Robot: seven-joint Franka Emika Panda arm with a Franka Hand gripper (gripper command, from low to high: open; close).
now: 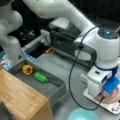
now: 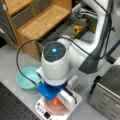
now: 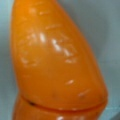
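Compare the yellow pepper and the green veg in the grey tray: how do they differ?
The yellow pepper is lumpy and rounded; the green vegetable is elongated and smooth. The pepper sits nearer a front view's left, the green one to its right. Both lie in the grey tray, far from the gripper.

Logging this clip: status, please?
Hand low over pink plate. Orange carrot-like piece directly beneath, filling wrist view. Teal bowl alongside.
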